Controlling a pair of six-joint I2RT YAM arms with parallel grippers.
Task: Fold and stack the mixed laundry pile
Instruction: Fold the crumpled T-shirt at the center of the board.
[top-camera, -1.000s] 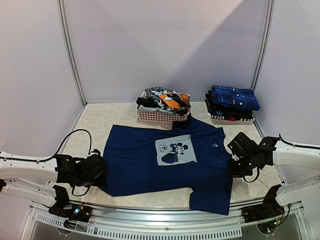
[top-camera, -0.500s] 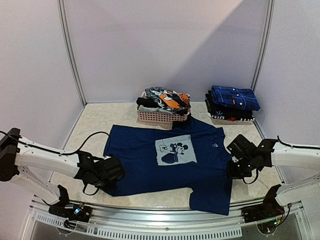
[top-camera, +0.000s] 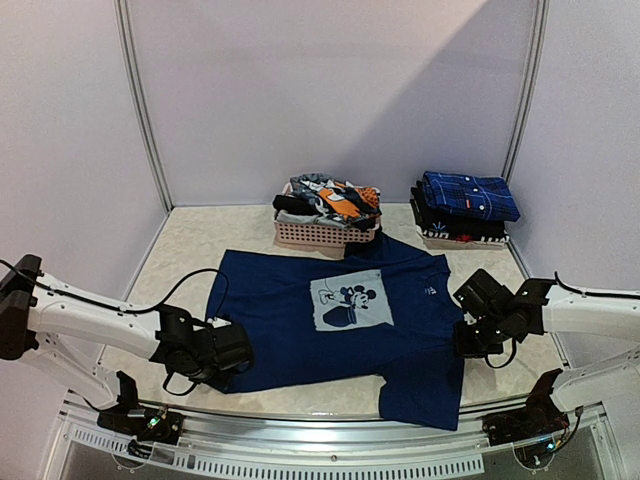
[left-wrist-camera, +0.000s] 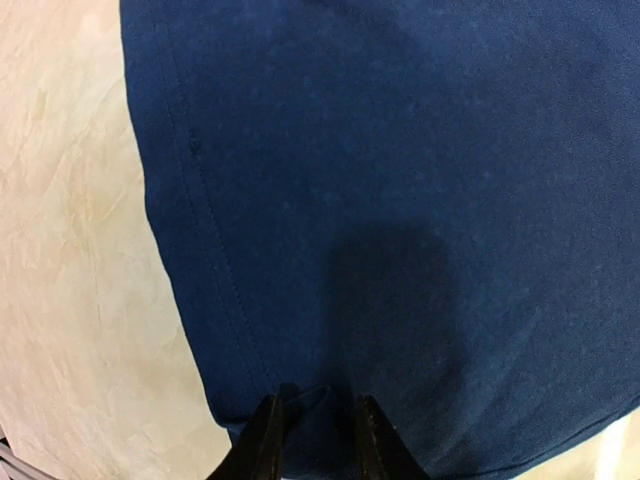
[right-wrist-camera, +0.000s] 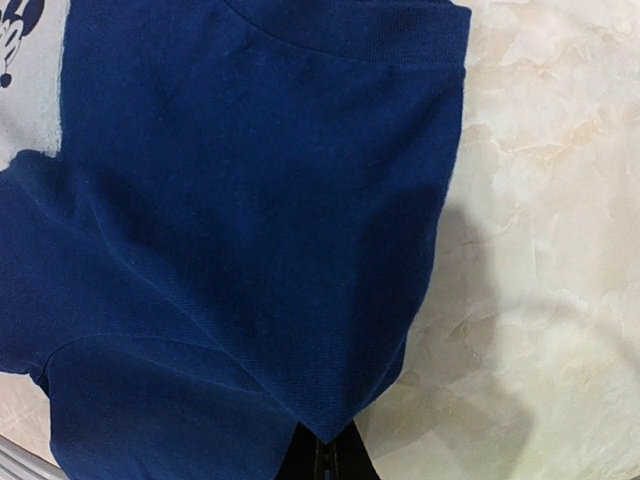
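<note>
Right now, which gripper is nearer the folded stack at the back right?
Right. The right gripper grips the navy T-shirt's right side, just in front of the folded stack. The left gripper is at the shirt's left hem, across the table from it.

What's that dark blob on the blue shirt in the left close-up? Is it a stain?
Left wrist view: probably just a soft shadow on the shirt, ahead of the left tool. Right wrist view: a grey shadow on the table beside the shirt's edge. Top view: the back wall has a slanted lighter patch.
</note>
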